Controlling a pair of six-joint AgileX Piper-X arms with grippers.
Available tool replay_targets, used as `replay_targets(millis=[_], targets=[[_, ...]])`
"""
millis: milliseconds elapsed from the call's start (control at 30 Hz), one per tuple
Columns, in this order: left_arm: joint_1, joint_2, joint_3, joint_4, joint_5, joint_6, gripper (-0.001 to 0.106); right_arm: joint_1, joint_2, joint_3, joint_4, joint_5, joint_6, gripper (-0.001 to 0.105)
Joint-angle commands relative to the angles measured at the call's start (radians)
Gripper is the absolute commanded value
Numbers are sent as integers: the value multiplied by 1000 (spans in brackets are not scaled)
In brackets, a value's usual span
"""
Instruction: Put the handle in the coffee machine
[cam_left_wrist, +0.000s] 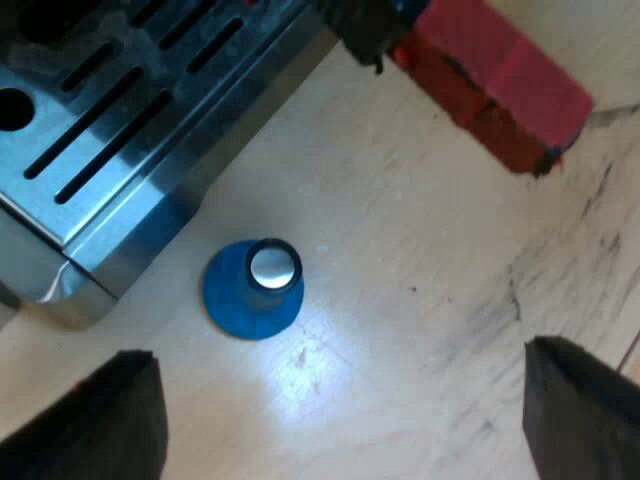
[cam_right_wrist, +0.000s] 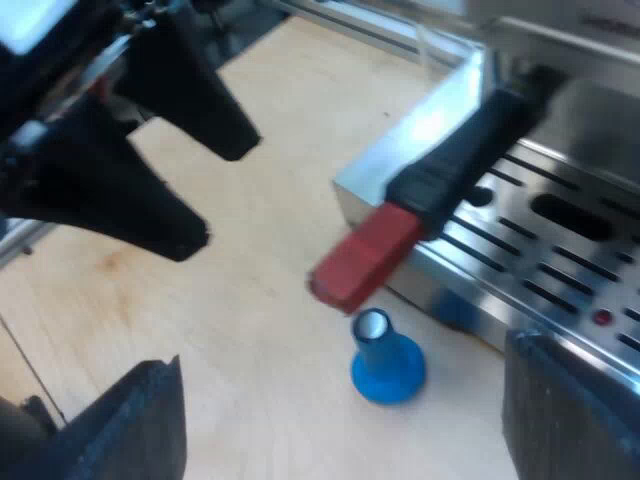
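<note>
The holder's dark handle (cam_right_wrist: 460, 160) reaches out from the espresso machine's front over the slotted drip tray (cam_right_wrist: 570, 270), and its red end (cam_right_wrist: 365, 258) juts past the tray's corner. Nothing grips it. That red end (cam_left_wrist: 495, 85) also hangs above the wooden table beside the drip tray (cam_left_wrist: 100, 130). A blue tamper (cam_left_wrist: 253, 290) stands upright on the table by the tray's corner, under the red end (cam_right_wrist: 385, 365). My left gripper (cam_left_wrist: 338, 352) hovers open above the tamper. My right gripper (cam_right_wrist: 342, 352) is open too, with nothing held. The left gripper (cam_right_wrist: 218, 195) is a little away from the red end.
The steel drip tray has long slots and a sharp corner close to the tamper. Bare wooden table (cam_right_wrist: 230, 330) spreads around the tamper. A table edge or seam (cam_left_wrist: 625, 355) runs close to one left finger.
</note>
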Motion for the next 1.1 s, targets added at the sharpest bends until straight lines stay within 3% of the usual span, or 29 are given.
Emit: replay_targets(millis=[33,233,433,633,833,1100], targets=[[3,-8,-22,-19,1,-194,75,-62,-6,-60,91,-52,-5,67],[3,-20,-90,-42,-92,-261,75,-187,-8,-130,205,-80,-5,67],[3,-75,-176,-74,-175,-263,75,-307,-8,-134,255,-145,-5,67],[3,-156,-188,-79,-257,-295,75,-527,-23,-134,323,-206,0,67],[3,-220,-188,-90,-262,-312,75,-675,-60,-134,379,-208,-29,67],[3,-316,-188,-93,-284,-314,75,-961,-115,-134,462,-278,-150,67]])
